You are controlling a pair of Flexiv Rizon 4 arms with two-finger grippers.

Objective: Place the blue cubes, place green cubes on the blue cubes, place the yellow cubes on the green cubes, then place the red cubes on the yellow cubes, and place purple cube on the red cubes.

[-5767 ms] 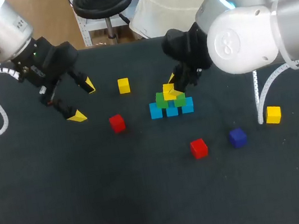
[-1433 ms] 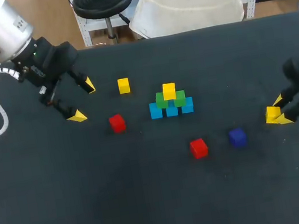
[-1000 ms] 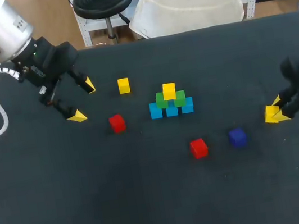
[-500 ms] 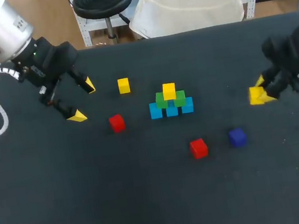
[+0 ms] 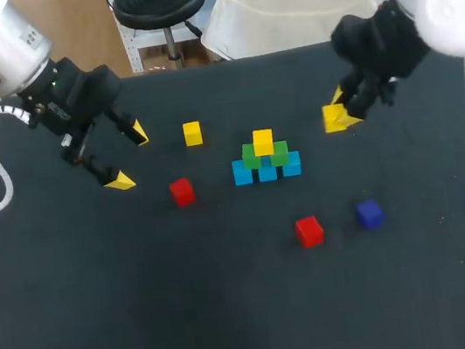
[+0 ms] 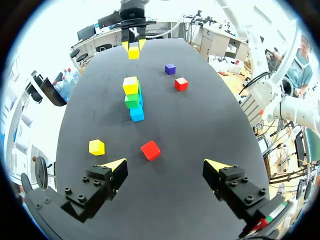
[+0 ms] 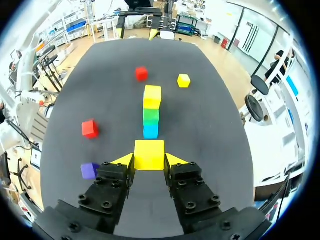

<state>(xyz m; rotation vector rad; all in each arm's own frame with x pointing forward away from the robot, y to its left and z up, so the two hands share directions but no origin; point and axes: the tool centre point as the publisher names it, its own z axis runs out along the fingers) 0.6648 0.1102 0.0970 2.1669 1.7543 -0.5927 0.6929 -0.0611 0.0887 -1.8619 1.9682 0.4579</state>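
Note:
A small stack stands mid-table: blue cubes at the base, green cubes on them, one yellow cube on top. My right gripper is shut on another yellow cube, held above the table to the right of the stack. A third yellow cube lies left of the stack, with a red cube below it. A second red cube and the purple cube lie nearer the front. My left gripper hangs open and empty at the far left.
The table is a dark mat. A black stool stands beyond the back edge.
My right arm has lifted the yellow cube from the table's right side and carried it up and left towards the stack. The left arm has not moved.

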